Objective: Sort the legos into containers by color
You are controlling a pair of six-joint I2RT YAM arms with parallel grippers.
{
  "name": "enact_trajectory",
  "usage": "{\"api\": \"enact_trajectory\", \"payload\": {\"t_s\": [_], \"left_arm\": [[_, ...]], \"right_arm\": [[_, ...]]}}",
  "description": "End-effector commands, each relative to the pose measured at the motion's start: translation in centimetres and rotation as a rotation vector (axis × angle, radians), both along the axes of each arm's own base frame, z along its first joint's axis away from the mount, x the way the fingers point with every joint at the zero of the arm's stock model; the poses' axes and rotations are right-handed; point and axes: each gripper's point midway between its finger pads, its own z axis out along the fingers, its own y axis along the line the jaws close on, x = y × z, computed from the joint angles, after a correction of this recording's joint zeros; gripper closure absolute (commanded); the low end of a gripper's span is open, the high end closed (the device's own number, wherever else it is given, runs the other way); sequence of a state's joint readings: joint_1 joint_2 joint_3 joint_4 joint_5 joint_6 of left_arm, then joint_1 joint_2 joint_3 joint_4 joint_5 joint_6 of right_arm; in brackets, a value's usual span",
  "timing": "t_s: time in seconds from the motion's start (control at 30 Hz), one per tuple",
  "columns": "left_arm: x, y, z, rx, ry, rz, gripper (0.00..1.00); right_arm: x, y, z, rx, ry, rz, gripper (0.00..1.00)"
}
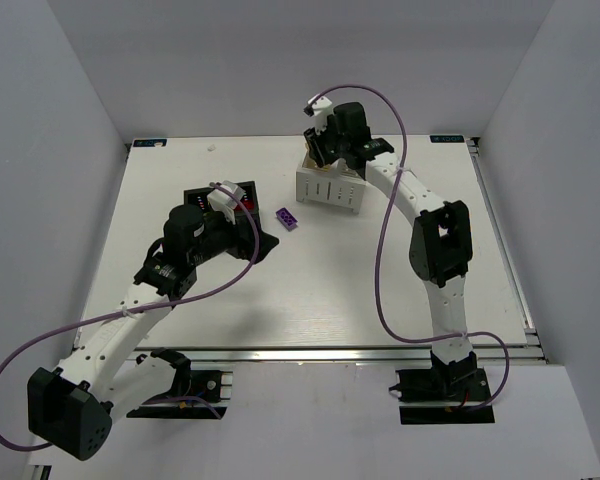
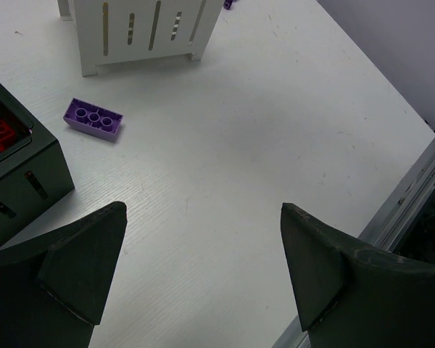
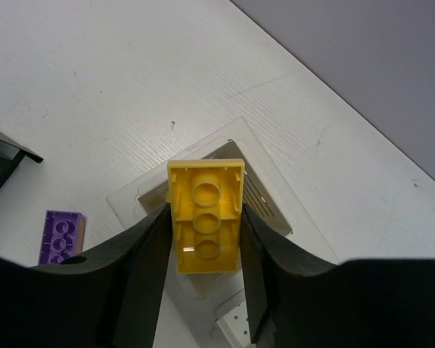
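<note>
Yellow lego (image 3: 205, 217) is pinched in the right jaws, which are closed on its two long sides. Its long axis runs along the fingers and points away from the wrist, with about half the brick sticking out past the tips. The face towards the wrist camera shows three round tubes in a row.

Directly below it is an open cell of the white container (image 3: 275, 183). The brick hangs above the cell and I can't tell the gap. In the top view the right arm is stretched to the far side of the surface (image 1: 380, 290) and the white container (image 1: 330, 188) sits under its wrist.

Left jaws are wide open and hold nothing. They hover over bare surface near the black container (image 2: 36, 174), just off its corner. Red legos (image 2: 0, 134) are visible inside the black container.

Purple lego (image 2: 93, 119) lies flat on the surface between the two containers, touching neither, with its ringed face up. In the top view the purple lego (image 1: 287, 218) has its long axis diagonal to the surface edges, running from far-left to near-right. It sits nearer the white container's left corner than the black container (image 1: 202, 194). It also shows at the left edge of the right wrist view (image 3: 60, 235).
</note>
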State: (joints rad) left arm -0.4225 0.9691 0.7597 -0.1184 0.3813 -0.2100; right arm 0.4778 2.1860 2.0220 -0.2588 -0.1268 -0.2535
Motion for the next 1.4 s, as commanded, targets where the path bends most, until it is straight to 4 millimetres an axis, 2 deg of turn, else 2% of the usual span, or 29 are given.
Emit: {"api": "enact_trajectory", "payload": {"t_s": [0.0, 0.07, 0.2, 0.3, 0.37, 0.4, 0.43, 0.47, 0.5, 0.53, 0.57, 0.6, 0.63, 0.67, 0.7, 0.77, 0.8, 0.83, 0.87, 0.9, 0.93, 0.97, 1.0, 1.07, 1.13, 1.17, 1.37], "left_arm": [[-0.4, 0.0, 0.3, -0.012, -0.016, -0.007, 0.03], [-0.4, -0.2, 0.3, -0.018, -0.011, -0.012, 0.03], [-0.1, -0.9, 0.3, -0.057, 0.026, -0.024, 0.04], [0.6, -1.7, 0.1, -0.084, 0.094, -0.022, 0.06], [1.0, -2.4, 0.3, -0.095, 0.13, -0.024, 0.11], [1.3, -2.6, 0.3, -0.109, 0.164, -0.013, 0.14], [1.5, -3.8, 0.6, -0.112, 0.183, -0.03, 0.17], [1.6, -4.3, 0.4, -0.118, 0.222, -0.021, 0.19], [2.0, -4.7, 0.3, -0.11, 0.238, -0.002, 0.22], [2.5, -6.0, 0.6, -0.106, 0.26, -0.002, 0.25], [2.8, -6.5, 0.4, -0.097, 0.283, 0.018, 0.27], [3.3, -6.6, -0.4, -0.078, 0.326, 0.076, 0.29], [3.5, -7.9, 1.0, -0.083, 0.32, 0.08, 0.3], [3.6, -8.5, -1.0, -0.037, 0.394, 0.113, 0.29], [4.4, -8.6, -1.4, -0.005, 0.401, 0.176, 0.28], [5.1, -9.9, -2.2, 0.063, 0.442, 0.264, 0.24], [5.4, -10.1, -2.7, 0.094, 0.464, 0.308, 0.22], [6.5, -9.3, -3.1, 0.129, 0.445, 0.405, 0.21], [6.9, -10.0, -3.8, 0.152, 0.467, 0.449, 0.2], [7.5, -9.6, -4.3, 0.162, 0.477, 0.505, 0.19], [8.0, -9.1, -4.7, 0.183, 0.466, 0.582, 0.19], [8.7, -8.9, -5.1, 0.191, 0.487, 0.645, 0.18], [8.9, -8.7, -5.2, 0.199, 0.484, 0.694, 0.17], [10.2, -8.4, -5.0, 0.198, 0.451, 0.758, 0.16], [10.9, -7.9, -6.3, 0.242, 0.443, 0.82, 0.15], [11.8, -7.7, -6.8, 0.251, 0.446, 0.848, 0.14], [13.7, -6.9, -9.6, 0.323, 0.424, 0.907, 0.13]], "right_arm": [[1.3, 0.2, 2.4, 0.052, -0.062, -0.014, 0.52], [1.2, 0.3, 2.4, 0.054, -0.059, -0.013, 0.45], [1.3, 0.0, 2.6, 0.054, -0.062, -0.02, 0.43], [1.2, -0.8, 4.1, 0.064, -0.081, -0.031, 0.43], [0.2, -1.2, 5.8, 0.077, -0.09, -0.024, 0.43], [-0.6, -1.4, 6.4, 0.079, -0.097, -0.015, 0.42], [-1.9, -2.4, 9.9, 0.101, -0.152, -0.015, 0.4], [-2.9, -3.3, 8.0, 0.095, -0.132, -0.012, 0.35], [-3.9, -4.2, 9.1, 0.144, -0.137, -0.051, 0.11], [-6.3, -5.8, 13.3, 0.225, -0.189, -0.091, 0.11], [-6.8, -7.7, 14.0, 0.285, -0.189, -0.123, 0.11], [-8.6, -8.2, 11.9, 0.33, -0.126, -0.121, 0.11], [-11.2, -9.0, 14.8, 0.392, -0.16, -0.091, 0.11], [-12.5, -10.1, 14.8, 0.41, -0.143, -0.054, 0.11], [-14.9, -10.9, 14.5, 0.43, -0.125, -0.044, 0.11], [-17.4, -11.9, 13.8, 0.449, -0.101, 0.002, 0.13], [-19.4, -12.4, 12.7, 0.453, -0.095, 0.014, 0.19], [-20.3, -12.6, 12.4, 0.46, -0.105, 0.032, 0.24], [-21.0, -13.3, 11.8, 0.462, -0.107, 0.044, 0.3], [-22.1, -13.6, 11.9, 0.47, -0.125, 0.055, 0.46], [-22.6, -13.8, 10.1, 0.47, -0.091, 0.053, 0.55], [-22.7, -14.5, 9.9, 0.472, -0.085, 0.048, 0.71], [-22.7, -14.8, 9.8, 0.478, -0.072, 0.042, 0.77], [-22.5, -16.0, 10.2, 0.49, -0.048, 0.018, 0.8], [-22.6, -16.2, 9.9, 0.493, -0.031, 0.031, 0.79], [-22.6, -16.5, 9.9, 0.492, -0.031, 0.03, 0.77], [-23.4, -17.3, 10.3, 0.496, -0.045, 0.049, 0.67]]}}
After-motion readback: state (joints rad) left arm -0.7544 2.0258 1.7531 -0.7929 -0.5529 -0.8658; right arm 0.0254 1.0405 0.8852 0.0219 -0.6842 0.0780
